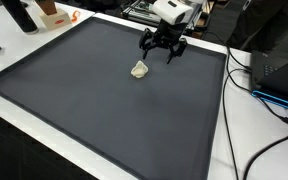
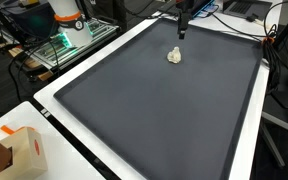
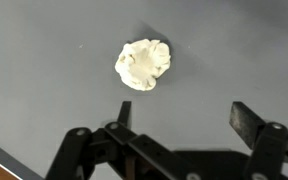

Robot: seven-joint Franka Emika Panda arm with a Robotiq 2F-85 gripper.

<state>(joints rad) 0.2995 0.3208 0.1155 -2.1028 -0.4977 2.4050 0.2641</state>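
The gripper (image 3: 187, 118) stands open, its two fingers (image 3: 124, 110) spread wide with nothing between them but bare mat. In both exterior views it hangs just over the dark grey mat (image 1: 104, 110), close to the mat's edge on the robot's side (image 1: 165, 55) (image 2: 181, 30); the fingertips are clear of the mat.

Just beyond the fingertips lies a crumpled white lump (image 3: 143, 64), perhaps paper or cloth. It sits near the gripper but apart from it, and it is not lined up with the gap between the fingers: in the wrist view it lies ahead of them and off toward one finger's side. It rests flat on the mat (image 1: 139, 69) (image 2: 174, 56), nearer to the mat's middle than to that same edge and away from the corners.

As to progress, I judge the work at its start: the lump is unheld and untouched, and the reach, the closing and any lifting are all left to do.

The lump is nearly round, a puckered ball with folds running in toward its centre. It shows no end that points anywhere, and I can make out no sure long axis; in the wrist view it is at most a shade wider than deep.

Around the mat runs the white table (image 1: 227, 100), with cables (image 1: 269, 95) at one side and a cardboard box (image 2: 19, 150) off a corner
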